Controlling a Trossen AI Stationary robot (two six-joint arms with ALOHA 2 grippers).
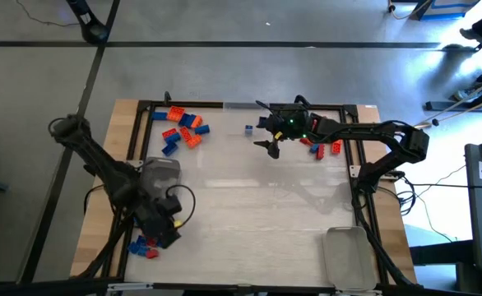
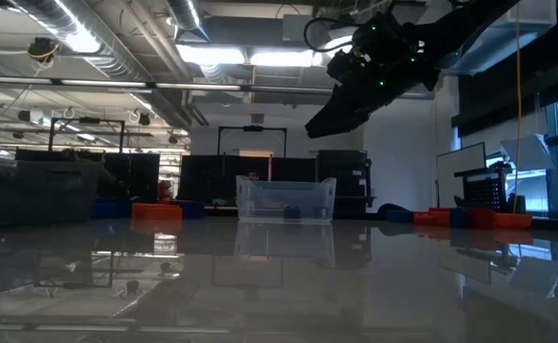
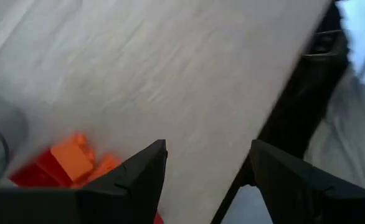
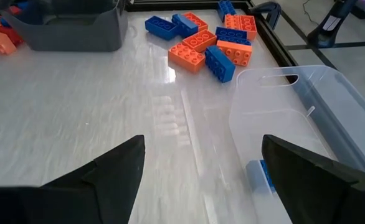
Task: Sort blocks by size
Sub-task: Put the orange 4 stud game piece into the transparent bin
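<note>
A heap of blocks [image 1: 182, 130] lies at the far left of the bench [image 1: 249, 222]; the clear tray [image 1: 249, 123] sits far centre, one block [image 1: 248, 129] inside.

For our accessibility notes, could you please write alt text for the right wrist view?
The right end effector, fingers open and empty, hovers over a pale table beside a clear plastic tray holding one small blue block. Farther off lies a cluster of orange and blue blocks, and a grey bin stands apart from them.
</note>
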